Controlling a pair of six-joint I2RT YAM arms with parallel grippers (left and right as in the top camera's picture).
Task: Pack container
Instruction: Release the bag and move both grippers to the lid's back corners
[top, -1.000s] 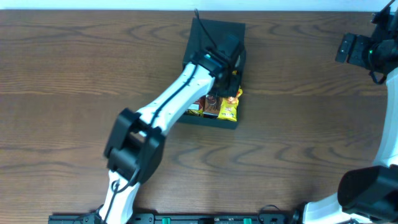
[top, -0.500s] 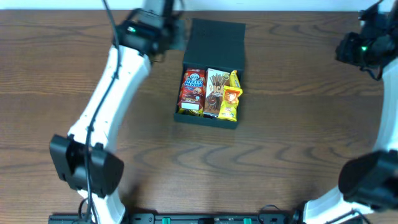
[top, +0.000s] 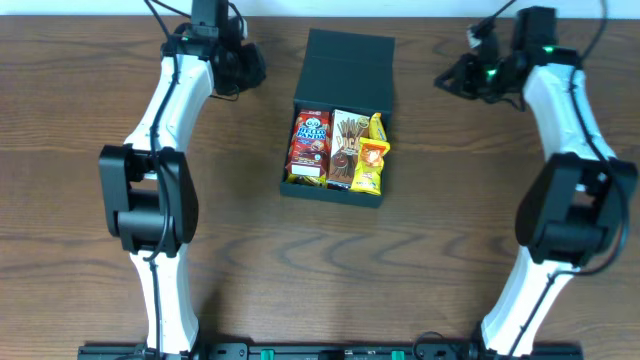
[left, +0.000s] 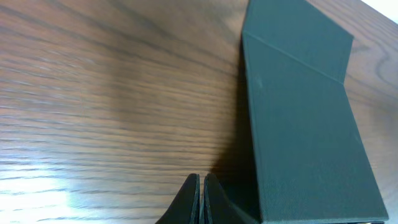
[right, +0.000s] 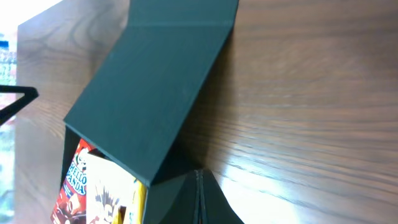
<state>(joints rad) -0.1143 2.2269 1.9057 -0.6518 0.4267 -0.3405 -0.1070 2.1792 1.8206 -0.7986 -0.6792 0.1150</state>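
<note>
Black container (top: 345, 62) sits open between left tool (left: 200, 179) and right tool (right: 199, 173), both seemingly pinched closed.

- I see the container (top: 331, 193), a matte dark-teal rectangular cardboard box, lying near the far edge of the tabletop, about midway between its left and right edges.
- Its hinged lid (top: 350, 62) is open, folded back towards the far edge.
- It sits slightly skewed, with snack packets (top: 338, 150) packed side by side inside.
</note>
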